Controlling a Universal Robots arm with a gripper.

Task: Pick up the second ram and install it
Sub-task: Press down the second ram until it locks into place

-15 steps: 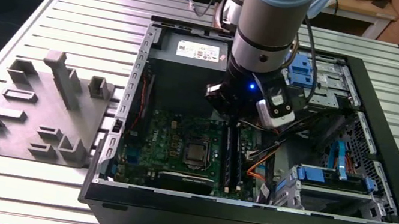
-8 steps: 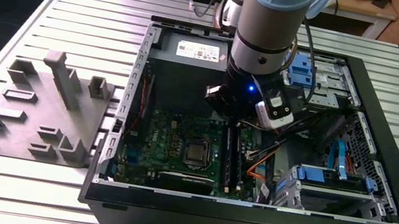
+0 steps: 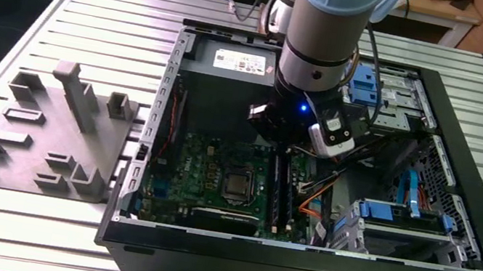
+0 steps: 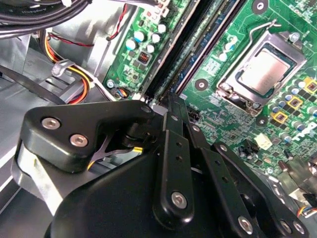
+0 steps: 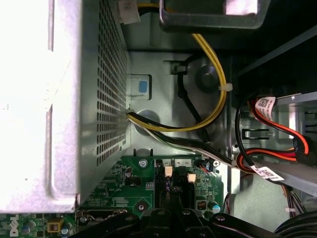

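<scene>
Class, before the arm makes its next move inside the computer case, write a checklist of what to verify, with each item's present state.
1. Claw at the end of the memory slots: ok.
2. Cables off to the side of the slots: ok.
3. Second ram seated in a slot: cannot tell.
4. Case open and lying flat on the table: ok.
5. Processor socket apart from the claw: ok.

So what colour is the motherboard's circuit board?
Green, clearest in the second wrist view: motherboard.
</scene>
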